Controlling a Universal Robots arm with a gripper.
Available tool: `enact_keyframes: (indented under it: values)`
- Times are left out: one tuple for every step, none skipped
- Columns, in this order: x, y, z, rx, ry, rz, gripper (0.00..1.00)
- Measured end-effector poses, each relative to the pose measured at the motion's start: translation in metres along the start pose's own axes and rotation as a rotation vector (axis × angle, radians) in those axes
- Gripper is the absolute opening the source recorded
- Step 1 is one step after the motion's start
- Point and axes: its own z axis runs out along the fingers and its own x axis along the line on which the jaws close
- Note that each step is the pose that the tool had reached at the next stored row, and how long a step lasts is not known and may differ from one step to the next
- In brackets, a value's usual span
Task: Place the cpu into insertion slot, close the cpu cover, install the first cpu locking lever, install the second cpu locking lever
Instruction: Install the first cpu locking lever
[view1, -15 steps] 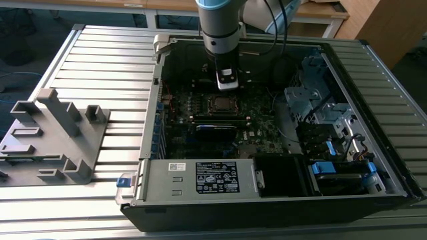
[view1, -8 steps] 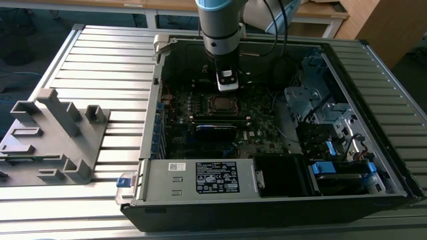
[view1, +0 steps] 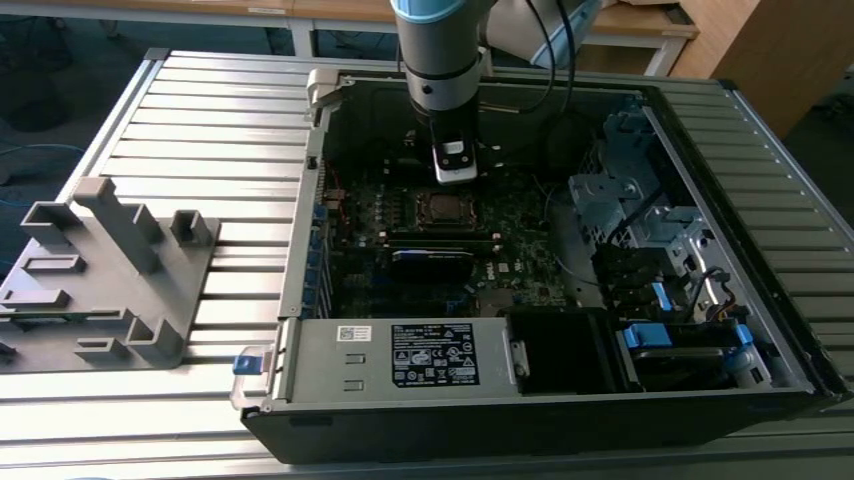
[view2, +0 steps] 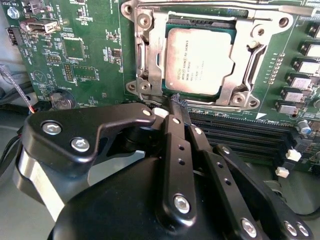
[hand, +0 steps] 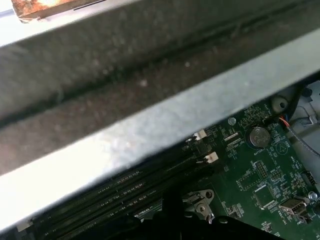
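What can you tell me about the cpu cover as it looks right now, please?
In the second wrist view the cpu cover is a thin frame of dull silver metal with a large square window. It lies flat, closed over the insertion slot, and the cpu shows through the window, its grey face up. Screw heads sit at the socket's corners. The gripper has its tips together at the socket's near edge, beside the frame; whether they touch it cannot be told. In the exterior view the cover sits mid-motherboard, under the arm.

Exterior high overhead; wrist cameras close above motherboard (view2: 90, 55).
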Motion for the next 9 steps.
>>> enact_keyframes:
  values:
    - [-0.0001, 0.0002, 0.0002, -0.0002, 0.0000, 0.000, 0.11]
    - [-0.0003, 0.0005, 0.0003, -0.0002, -0.0001, 0.000, 0.11]
    - [-0.0004, 0.0009, 0.0004, -0.0002, -0.0003, 0.000, 0.11]
    - [-0.0005, 0.0013, 0.0006, -0.0004, -0.0004, 0.000, 0.11]
    - [-0.0006, 0.0018, 0.0007, -0.0005, -0.0004, 0.000, 0.11]
    - [-0.0007, 0.0023, 0.0008, -0.0006, -0.0002, 0.000, 0.11]
    - [-0.0006, 0.0028, 0.0009, -0.0005, -0.0001, 0.000, 0.11]
    - [-0.0006, 0.0032, 0.0010, -0.0007, -0.0002, 0.000, 0.11]
    - [-0.0005, 0.0036, 0.0011, -0.0009, -0.0002, 0.000, 0.11]
